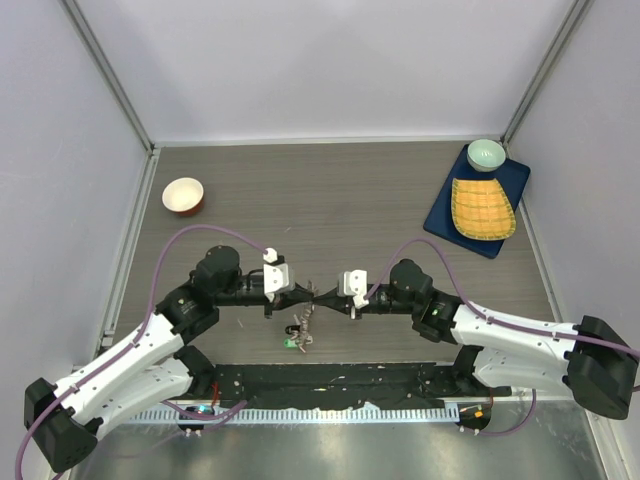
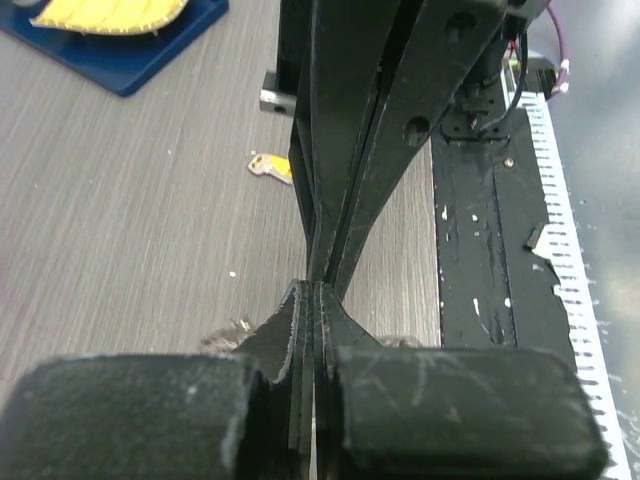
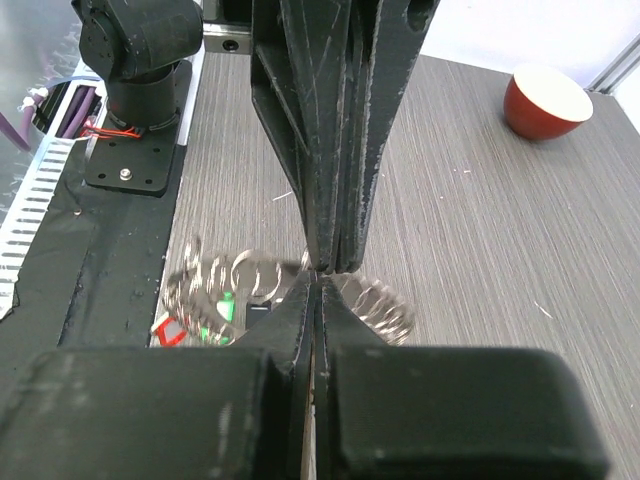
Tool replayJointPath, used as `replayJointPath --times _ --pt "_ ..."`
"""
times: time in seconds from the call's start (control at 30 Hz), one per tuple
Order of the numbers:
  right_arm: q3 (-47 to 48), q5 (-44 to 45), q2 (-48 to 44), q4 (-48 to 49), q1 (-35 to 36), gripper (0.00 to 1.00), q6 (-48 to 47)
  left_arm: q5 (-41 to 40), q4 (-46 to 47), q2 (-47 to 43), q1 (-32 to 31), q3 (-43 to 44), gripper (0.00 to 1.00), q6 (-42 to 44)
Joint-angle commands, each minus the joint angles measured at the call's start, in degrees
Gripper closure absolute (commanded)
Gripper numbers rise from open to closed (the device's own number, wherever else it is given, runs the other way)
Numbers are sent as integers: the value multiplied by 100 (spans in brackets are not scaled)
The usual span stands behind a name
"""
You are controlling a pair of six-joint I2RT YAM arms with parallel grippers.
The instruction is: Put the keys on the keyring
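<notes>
While the left gripper and right gripper meet tip to tip, jaws shut, we see the keyring just beneath, already fringed with keys. One yellow-tagged key lies loose on the surface beyond, so we judge work remains.

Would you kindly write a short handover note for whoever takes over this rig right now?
The left end effector is shut, and so is the right end effector. They meet tip to tip over the grey wood-grain table.
The large grey metal keyring, bunched with silver keys, sits just under the tips. Whether either end effector grips it is unclear.
A small silver key with a yellow tag lies loose on the table.
Done: several keys seem to be on the ring.
Left: at least the yellow-tagged key.
</notes>
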Motion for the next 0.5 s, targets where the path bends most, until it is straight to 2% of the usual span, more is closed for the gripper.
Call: replayJointPath --times 0.0,0.13,0.23,0.3,0.37,0.4,0.47 --pt "20 -42 -3 551 47 99 105 178 753 2 16 6 100 -198" --pt "2 46 -11 569 47 99 96 73 911 46 7 -64 100 -347" --pt "2 309 -90 342 47 99 -35 -347 1095 20 -10 -169 100 -715" --pt "20 599 -117 235 47 99 -106 -1170 1244 -41 -2 -240 100 -1040" --pt "81 801 -152 -11 47 99 -193 -1709 1437 -320 -37 -511 100 -1734" --pt "90 985 -152 -55 38 99 -194 -2277 1769 -479 -54 -669 100 -2006" --pt "116 1100 -4 -64 38 99 -176 -2676 2175 -866 -54 -1291 100 -2596"
